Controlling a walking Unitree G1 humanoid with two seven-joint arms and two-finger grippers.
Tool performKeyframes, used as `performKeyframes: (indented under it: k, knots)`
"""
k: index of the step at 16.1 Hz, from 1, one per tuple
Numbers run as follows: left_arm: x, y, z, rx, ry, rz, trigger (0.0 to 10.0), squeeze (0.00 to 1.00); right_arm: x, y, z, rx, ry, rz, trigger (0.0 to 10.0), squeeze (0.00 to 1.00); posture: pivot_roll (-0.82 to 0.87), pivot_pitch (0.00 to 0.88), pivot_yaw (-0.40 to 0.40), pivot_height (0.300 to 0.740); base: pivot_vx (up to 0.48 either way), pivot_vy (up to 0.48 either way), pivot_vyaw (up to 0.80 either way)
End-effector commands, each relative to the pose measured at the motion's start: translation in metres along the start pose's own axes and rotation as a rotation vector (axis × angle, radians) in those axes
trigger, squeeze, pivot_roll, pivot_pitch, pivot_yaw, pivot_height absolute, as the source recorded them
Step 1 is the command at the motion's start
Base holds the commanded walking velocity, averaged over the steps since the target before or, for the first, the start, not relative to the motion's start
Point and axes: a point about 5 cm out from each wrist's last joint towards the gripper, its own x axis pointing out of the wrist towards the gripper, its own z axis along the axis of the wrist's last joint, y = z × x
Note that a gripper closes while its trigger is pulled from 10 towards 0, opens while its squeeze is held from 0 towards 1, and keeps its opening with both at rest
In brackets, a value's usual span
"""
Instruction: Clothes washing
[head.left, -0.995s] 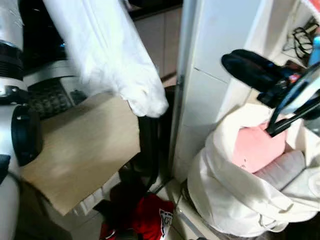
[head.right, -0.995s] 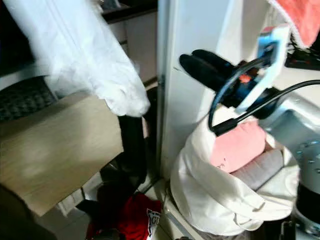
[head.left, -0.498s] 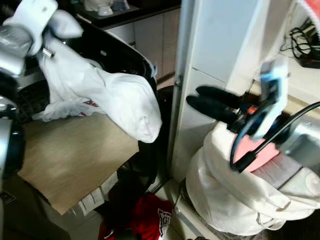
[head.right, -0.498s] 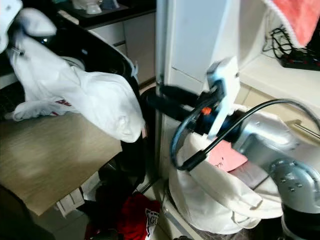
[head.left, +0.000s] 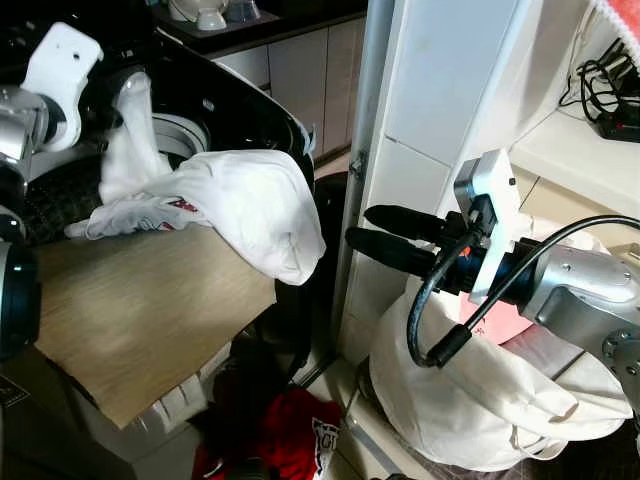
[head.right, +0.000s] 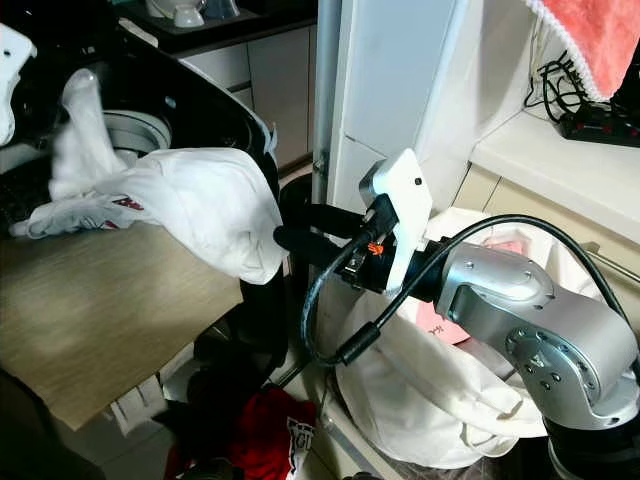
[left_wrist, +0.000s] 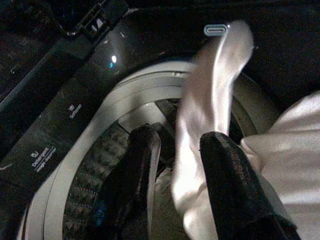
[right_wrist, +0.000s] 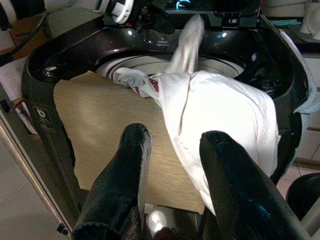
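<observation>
White garment (head.left: 240, 195) drapes over the rim of the dark washing machine (right_wrist: 45, 75) and a tan board (head.left: 140, 310). Left gripper (left_wrist: 175, 175) is open and empty near one loose strip of it above the drum. Right gripper (head.left: 385, 235) hovers nearby, fingers apart and empty, above a laundry bag (head.left: 470, 400).

White garment (head.left: 240, 195) with red print is draping over the black top-load washing machine (head.left: 245, 110) rim, one strip rising up, bulk hanging over the front edge. Cream laundry bag (head.left: 470, 400) is sitting on the floor, holding pink clothes.
</observation>
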Motion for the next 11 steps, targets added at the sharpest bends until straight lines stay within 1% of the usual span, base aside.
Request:
performKeyframes:
  k: [1, 2, 4, 5, 6, 7, 8, 9, 10, 11]
  knots:
    - [-0.004, 0.008, -0.008, 0.002, 0.029, 0.014, 10.0, 1.0, 0.001, -0.001, 0.001, -0.006, 0.001, -0.011, 10.0, 0.0, -0.1, 0.0, 0.022, 0.74, 0.0, 0.0, 0.0]
    - [-0.005, 0.009, -0.01, 0.008, 0.042, 0.006, 10.0, 1.0, 0.0, -0.001, 0.0, -0.006, 0.001, -0.018, 10.0, 0.0, -0.1, 0.0, 0.024, 0.74, 0.0, 0.0, 0.0]
    - [-0.005, 0.009, -0.008, 0.014, 0.018, 0.014, 10.0, 1.0, 0.0, -0.004, 0.0, -0.01, -0.001, -0.043, 10.0, 0.0, -0.1, 0.0, 0.024, 0.74, 0.0, 0.0, 0.0]
    - [-0.002, -0.004, 0.013, 0.006, -0.149, -0.07, 10.0, 1.0, 0.0, -0.009, 0.0, -0.013, -0.016, -0.094, 10.0, 0.0, -0.09, 0.0, 0.026, 0.74, 0.0, 0.0, 0.0]
    - [-0.001, -0.032, 0.043, -0.021, -0.426, -0.246, 10.0, 1.0, 0.0, -0.016, -0.002, -0.003, -0.022, -0.167, 10.0, 0.0, -0.09, 0.0, 0.026, 0.74, 0.0, 0.0, 0.0]
    - [-0.003, -0.051, 0.05, -0.009, -0.512, -0.358, 10.0, 0.0, -0.001, -0.017, -0.004, -0.005, -0.007, -0.18, 10.0, 0.0, -0.09, 0.0, 0.025, 0.74, 0.0, 0.0, 0.0]
    - [-0.005, -0.08, 0.051, 0.024, -0.574, -0.527, 10.0, 0.0, -0.003, -0.018, -0.009, -0.021, 0.026, -0.191, 10.0, 0.0, -0.1, 0.0, 0.027, 0.74, 0.0, 0.0, 0.0]
    - [-0.001, -0.109, 0.041, 0.081, -0.549, -0.593, 10.0, 0.0, -0.006, -0.017, -0.014, -0.038, 0.061, -0.201, 10.0, 0.0, -0.1, 0.0, 0.027, 0.74, 0.0, 0.0, 0.0]
    - [0.002, -0.121, 0.036, 0.092, -0.527, -0.608, 10.0, 0.0, -0.007, -0.017, -0.015, -0.044, 0.073, -0.204, 10.0, 0.0, -0.1, 0.0, 0.026, 0.74, 0.0, 0.0, 0.0]
    - [0.008, -0.143, 0.025, 0.108, -0.469, -0.649, 10.0, 0.0, -0.011, -0.017, -0.018, -0.044, 0.09, -0.212, 10.0, 0.0, -0.1, 0.0, 0.025, 0.74, 0.0, 0.0, 0.0]
